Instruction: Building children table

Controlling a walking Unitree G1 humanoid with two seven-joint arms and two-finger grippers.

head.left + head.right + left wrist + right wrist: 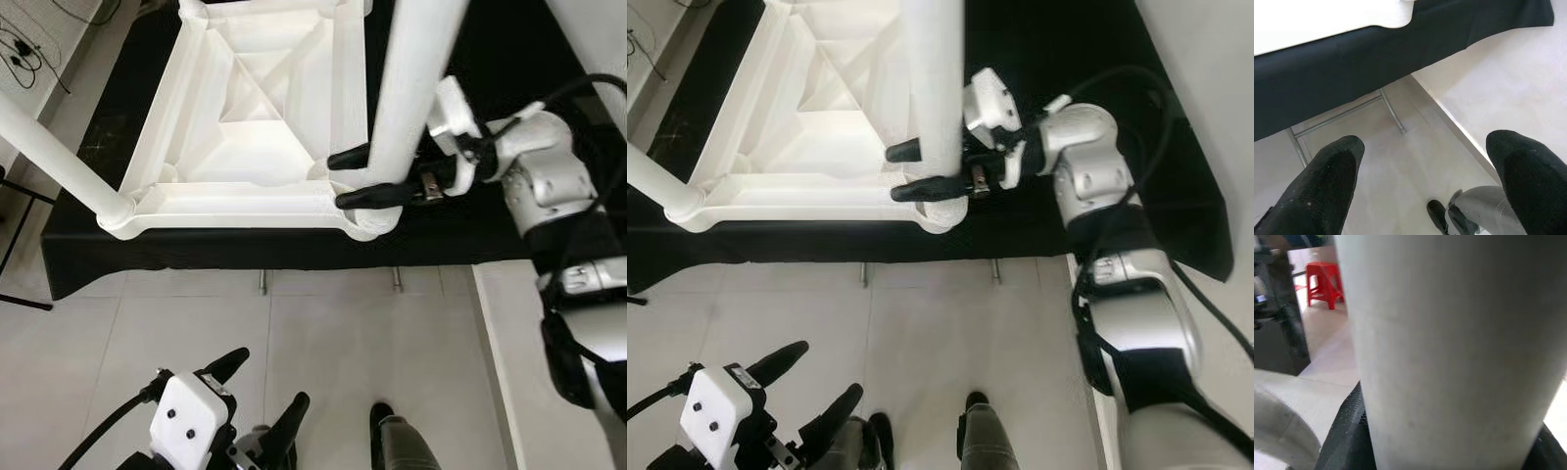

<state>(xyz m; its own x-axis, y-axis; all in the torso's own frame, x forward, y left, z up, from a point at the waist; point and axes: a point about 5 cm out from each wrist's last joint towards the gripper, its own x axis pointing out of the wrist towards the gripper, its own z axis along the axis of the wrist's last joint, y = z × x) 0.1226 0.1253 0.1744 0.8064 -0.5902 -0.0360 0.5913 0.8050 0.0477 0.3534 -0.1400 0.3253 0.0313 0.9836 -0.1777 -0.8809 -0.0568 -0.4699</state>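
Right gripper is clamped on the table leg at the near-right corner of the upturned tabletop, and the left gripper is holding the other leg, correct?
Not quite. The left gripper hangs open and empty over the floor, as the left wrist view shows. The right gripper does clamp the table leg at the tabletop's near-right corner.

The upturned tabletop [257,137] lies on the cloth-covered counter [460,235], and everything else is placed from it. A table leg [411,83] stands at its near right corner; a second leg [54,152] stands at its near left corner. The right end effector [353,178] reaches in from the tabletop's right, one finger on each side of the right leg's base. The left end effector [260,397] hangs over the floor [343,343] in front of the tabletop, left of what may be the robot's foot [382,419].
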